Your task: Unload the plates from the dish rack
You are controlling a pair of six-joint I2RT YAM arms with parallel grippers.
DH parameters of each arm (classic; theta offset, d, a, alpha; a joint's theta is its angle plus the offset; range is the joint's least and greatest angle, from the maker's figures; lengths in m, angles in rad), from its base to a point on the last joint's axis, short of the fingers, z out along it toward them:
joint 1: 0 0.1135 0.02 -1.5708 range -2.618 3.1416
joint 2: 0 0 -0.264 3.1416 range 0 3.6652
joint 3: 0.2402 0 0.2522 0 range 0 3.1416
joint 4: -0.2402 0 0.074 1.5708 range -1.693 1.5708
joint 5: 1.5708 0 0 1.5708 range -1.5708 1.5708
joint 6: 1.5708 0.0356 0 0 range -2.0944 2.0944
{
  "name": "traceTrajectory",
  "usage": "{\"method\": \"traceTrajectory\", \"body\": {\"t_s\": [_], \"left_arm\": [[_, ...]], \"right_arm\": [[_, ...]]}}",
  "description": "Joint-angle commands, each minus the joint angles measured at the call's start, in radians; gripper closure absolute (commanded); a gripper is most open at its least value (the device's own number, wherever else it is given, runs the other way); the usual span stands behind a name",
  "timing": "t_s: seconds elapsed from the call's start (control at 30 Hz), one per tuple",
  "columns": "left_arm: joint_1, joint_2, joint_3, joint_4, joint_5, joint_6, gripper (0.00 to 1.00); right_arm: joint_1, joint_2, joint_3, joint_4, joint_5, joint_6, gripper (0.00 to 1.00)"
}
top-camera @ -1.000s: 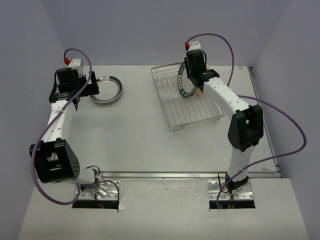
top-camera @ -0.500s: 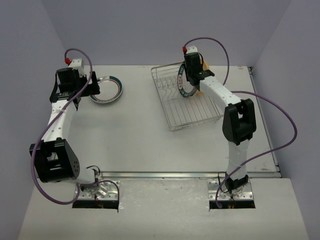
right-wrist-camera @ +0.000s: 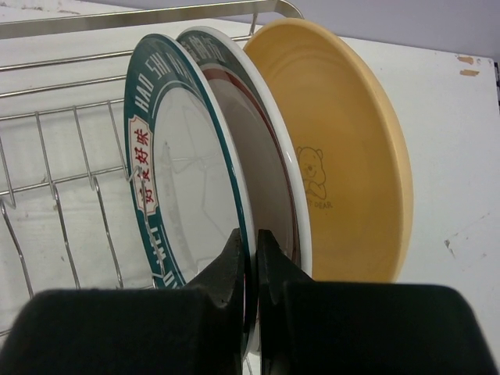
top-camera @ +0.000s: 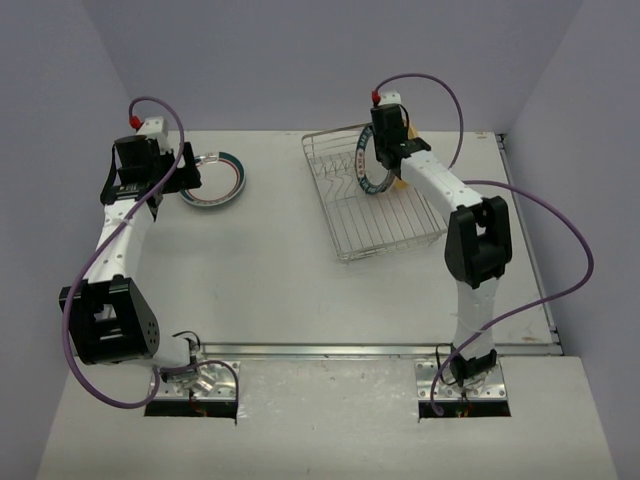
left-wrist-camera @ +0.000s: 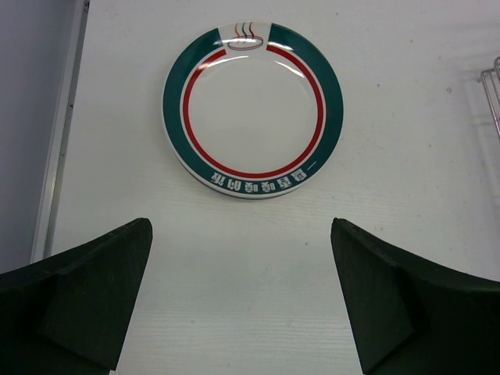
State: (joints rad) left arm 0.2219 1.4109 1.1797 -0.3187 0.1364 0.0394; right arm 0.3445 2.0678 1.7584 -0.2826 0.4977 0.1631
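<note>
- Toward the far right of the bench point(top-camera: 290, 260), the dish rack point(top-camera: 385, 222) sits at a slant, and three plates stand upright on edge in the slots at its far end.
- From the right wrist view, the frontmost is a teal-rimmed plate point(right-wrist-camera: 183, 195) with white lettering and a small panel of red characters on its rim.
- Just behind it stands a second plate point(right-wrist-camera: 269, 148), white with a dark rim and a red ring, almost touching the first.
- Behind that leans a tan-yellow plate point(right-wrist-camera: 351, 156) with a small bear drawing in its centre.
- The right tool point(right-wrist-camera: 251, 262) reaches in from above, its two fingers drawn close together and pinching the upper rim of the teal-rimmed plate.
- On the far left of the bench, well apart from the rack, a flat plate point(left-wrist-camera: 252, 109) lies face up, with a teal rim and a red ring.
- The left tool point(left-wrist-camera: 242, 305) hangs above the bench just beside that plate, with its fingers spread wide and holding nothing.
</note>
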Motion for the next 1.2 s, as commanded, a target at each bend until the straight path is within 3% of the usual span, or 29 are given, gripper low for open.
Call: {"method": "traceTrajectory", "body": {"t_s": [0.0, 0.2, 0.53, 0.73, 0.87, 0.93, 1.0, 1.03, 1.17], "left_arm": [[-0.012, -0.001, 0.011, 0.036, 0.002, -0.024, 0.04], [-0.016, -0.01, 0.014, 0.035, -0.013, -0.021, 0.0], [-0.018, -0.015, 0.015, 0.038, 0.012, -0.029, 0.0], [-0.025, -0.024, 0.024, 0.035, 0.012, -0.029, 0.0], [-0.027, -0.052, 0.025, 0.036, 0.033, -0.03, 0.0], [-0.024, -0.075, 0.014, 0.05, 0.081, -0.03, 0.0], [-0.024, -0.116, -0.006, 0.075, 0.168, -0.029, 0.0], [-0.024, -0.151, -0.029, 0.105, 0.319, -0.038, 0.0], [-0.024, -0.235, -0.079, 0.211, 0.583, -0.148, 0.0]], "right_arm": [[-0.005, -0.043, 0.058, 0.016, 0.169, 0.058, 1.0], [-0.016, -0.082, 0.053, 0.016, 0.236, 0.097, 1.0], [0.003, -0.184, 0.075, 0.031, 0.13, 0.082, 1.0], [0.065, -0.208, 0.071, 0.208, 0.141, -0.147, 1.0], [0.172, -0.277, -0.044, 0.523, 0.188, -0.432, 1.0], [0.203, -0.31, -0.094, 0.632, 0.185, -0.535, 1.0], [0.221, -0.339, -0.1, 0.615, 0.162, -0.537, 1.0], [0.225, -0.362, -0.086, 0.529, 0.106, -0.474, 1.0], [0.225, -0.446, -0.103, 0.286, -0.098, -0.222, 1.0]]}}
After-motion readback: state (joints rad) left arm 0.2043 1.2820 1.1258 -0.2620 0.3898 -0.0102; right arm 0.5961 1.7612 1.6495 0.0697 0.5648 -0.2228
